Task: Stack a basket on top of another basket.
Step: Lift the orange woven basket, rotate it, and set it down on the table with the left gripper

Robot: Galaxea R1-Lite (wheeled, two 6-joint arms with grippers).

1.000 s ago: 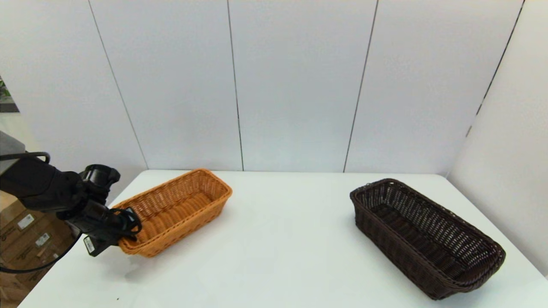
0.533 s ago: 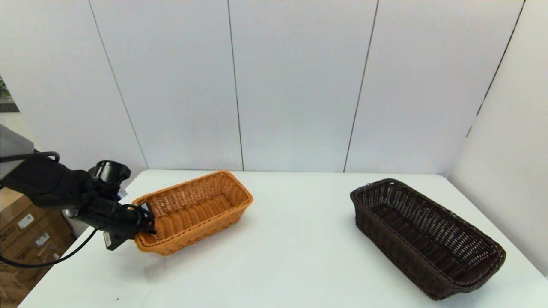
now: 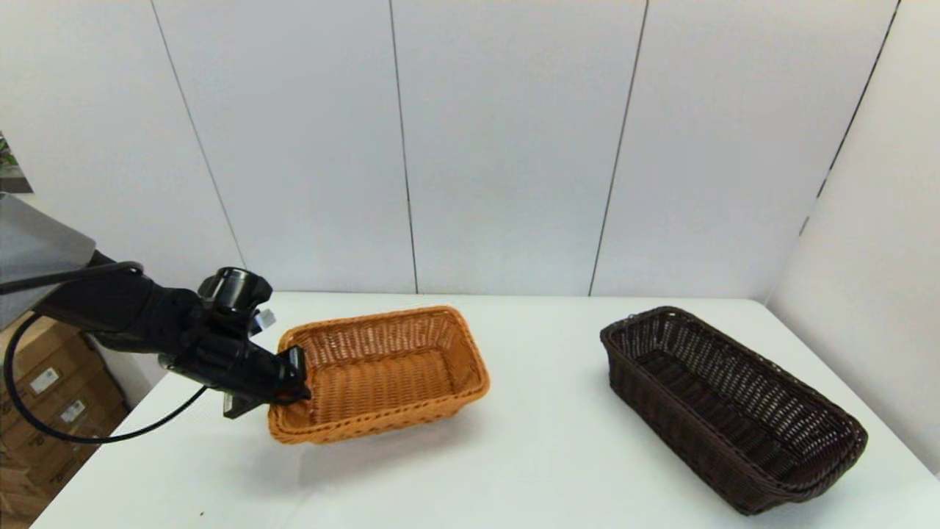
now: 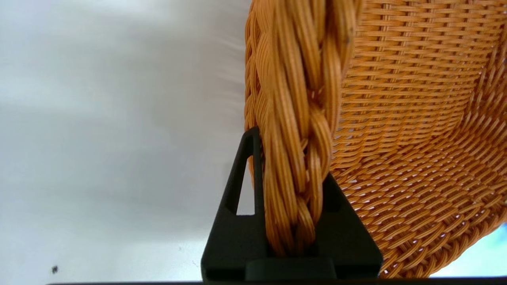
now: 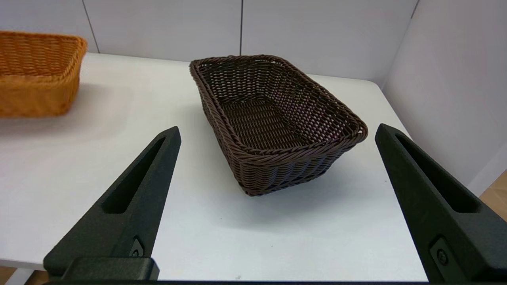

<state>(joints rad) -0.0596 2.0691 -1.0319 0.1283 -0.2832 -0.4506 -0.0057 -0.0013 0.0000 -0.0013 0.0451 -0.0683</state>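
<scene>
The left end effector [image 3: 294, 382] is clamped on the braided rim of the orange basket [image 3: 382, 375], left of centre; the dark basket [image 3: 727, 411] sits lower right on the counter [image 3: 529, 455]; the right end effector [image 5: 273, 206] is spread wide.

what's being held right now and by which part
The left pincer holds the orange basket by the braided rim of its short end; the right pincer holds nothing.

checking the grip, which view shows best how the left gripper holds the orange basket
The left wrist view: the left gripper pinches the orange basket by its braided rim. The head view shows the grip from the side; the right wrist view shows only a far corner of the basket.
</scene>
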